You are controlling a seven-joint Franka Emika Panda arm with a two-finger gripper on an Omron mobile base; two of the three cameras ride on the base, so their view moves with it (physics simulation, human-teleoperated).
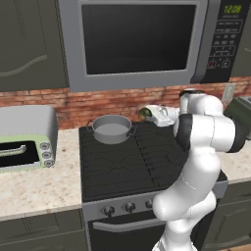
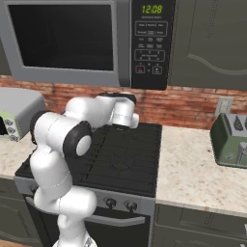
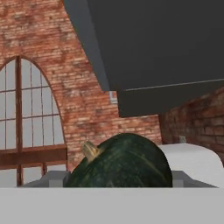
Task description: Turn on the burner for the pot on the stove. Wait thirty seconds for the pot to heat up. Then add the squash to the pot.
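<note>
Stove knobs [image 1: 129,207]: nearest, on steel front strip of black gas stove [image 1: 147,166].
Gripper [image 1: 146,114]: clamped on small dark green squash [image 1: 144,113], held level above rear grates for transfer.
Shallow grey metal pot [image 1: 111,129]: rear-left burner, just left of squash; flame cannot be told.

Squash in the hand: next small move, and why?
Probably carry the hand left until it is over the pot, then release. The squash is held above the stove, just right of the pot's rim, not yet over its opening.
</note>
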